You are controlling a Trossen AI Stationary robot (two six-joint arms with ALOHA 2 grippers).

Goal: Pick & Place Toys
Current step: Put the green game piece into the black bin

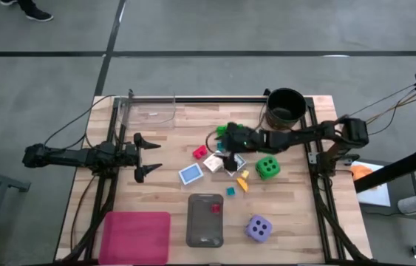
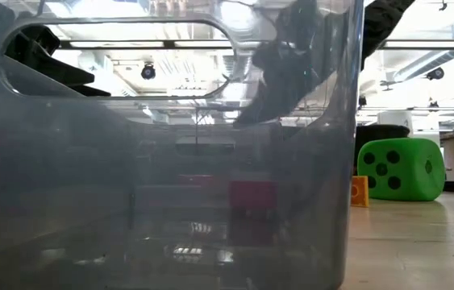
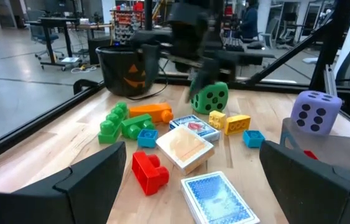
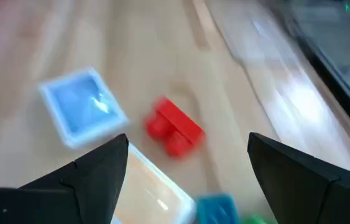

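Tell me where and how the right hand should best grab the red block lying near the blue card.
Probably straight down from above, closing across the narrow middle of the red block. It lies flat on the wood with bare table on both long sides. The right hand hangs open over it; the blue card sits apart, so the fingers should clear it.

Glossy plastic blocks on smooth wooden table.
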